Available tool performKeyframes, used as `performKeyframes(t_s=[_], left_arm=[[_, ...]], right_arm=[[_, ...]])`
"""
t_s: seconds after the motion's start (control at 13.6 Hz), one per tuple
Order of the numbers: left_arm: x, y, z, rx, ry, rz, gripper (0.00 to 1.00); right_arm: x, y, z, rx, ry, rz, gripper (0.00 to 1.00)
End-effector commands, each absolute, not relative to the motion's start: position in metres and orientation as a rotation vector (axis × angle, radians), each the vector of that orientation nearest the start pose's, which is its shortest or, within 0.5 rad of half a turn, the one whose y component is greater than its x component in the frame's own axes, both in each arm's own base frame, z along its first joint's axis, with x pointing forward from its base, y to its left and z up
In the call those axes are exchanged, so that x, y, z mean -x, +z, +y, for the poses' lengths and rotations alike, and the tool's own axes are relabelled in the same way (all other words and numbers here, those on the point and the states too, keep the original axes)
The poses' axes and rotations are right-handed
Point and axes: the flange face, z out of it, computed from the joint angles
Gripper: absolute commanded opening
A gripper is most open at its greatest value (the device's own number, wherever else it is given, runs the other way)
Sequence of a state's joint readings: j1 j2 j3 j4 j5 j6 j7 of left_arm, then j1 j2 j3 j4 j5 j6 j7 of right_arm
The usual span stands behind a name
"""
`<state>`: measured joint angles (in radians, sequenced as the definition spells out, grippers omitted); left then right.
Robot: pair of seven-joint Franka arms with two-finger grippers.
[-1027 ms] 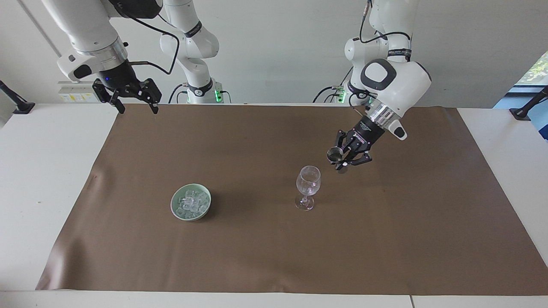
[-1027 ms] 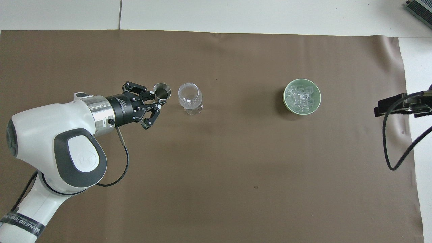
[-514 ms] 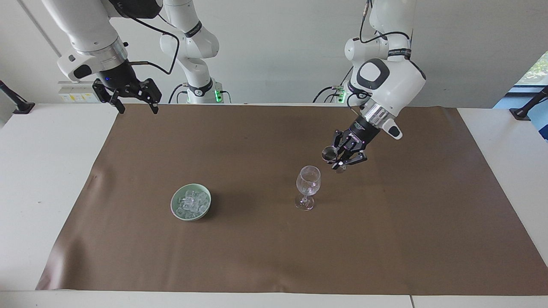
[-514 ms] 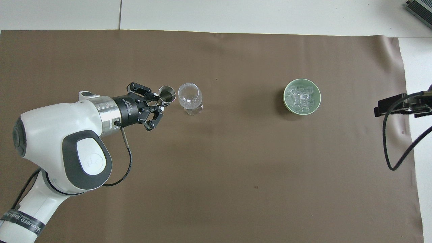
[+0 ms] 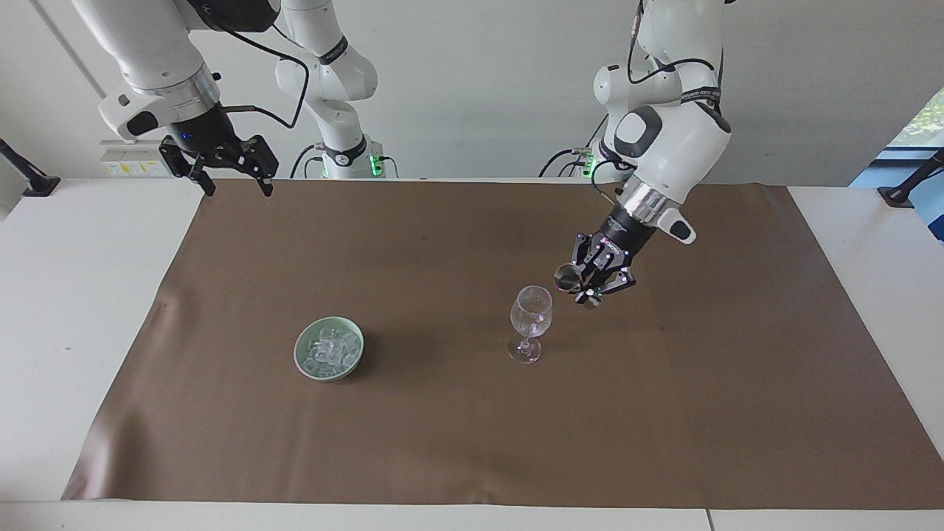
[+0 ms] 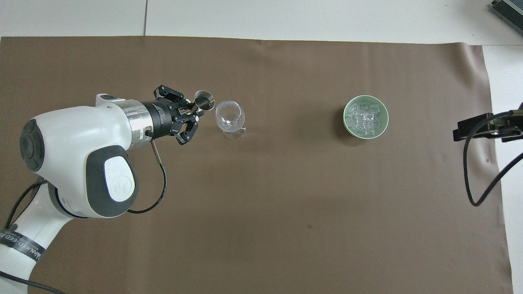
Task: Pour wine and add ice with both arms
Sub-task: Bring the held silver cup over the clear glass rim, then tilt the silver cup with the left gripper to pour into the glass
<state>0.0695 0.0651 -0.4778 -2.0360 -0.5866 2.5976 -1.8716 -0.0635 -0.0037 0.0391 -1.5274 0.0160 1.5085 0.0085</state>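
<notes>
Jigger [image 5: 568, 278] tilts in the left end effector's [image 5: 586, 284] clamped grip just beside the wine glass [image 5: 530, 318] rim, while the right end effector [image 5: 234, 179] waits open, well apart from the glass.

Robotics lab: table-mounted arms [image 5: 664, 147]

Wine glass [image 5: 531, 318] [image 6: 230, 118]: clear, stemmed, upright on the brown mat, toward the left arm's end.
Bowl [image 5: 301, 349] [image 6: 345, 121]: pale green, round, on the mat, well apart from the wine glass, toward the right arm's end.
Brown mat [image 5: 472, 428] [image 6: 261, 204]: covers most of the white table [image 5: 66, 310] [image 6: 286, 16].
</notes>
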Motion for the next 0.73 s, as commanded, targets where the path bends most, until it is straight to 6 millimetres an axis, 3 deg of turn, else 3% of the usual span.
performKeyframes(t_s=[0.0,0.66], left_arm=[[-0.562,0.472,-0.234,-1.473,-0.248,2.030,0.00],[-0.559,0.470,-0.252,-1.650,-0.080,1.985,0.00]], right_arm=[[-0.542,0.641,-0.013,3.117,0.023,0.048,1.00],[-0.542,0.641,-0.013,3.117,0.023,0.048,1.00]])
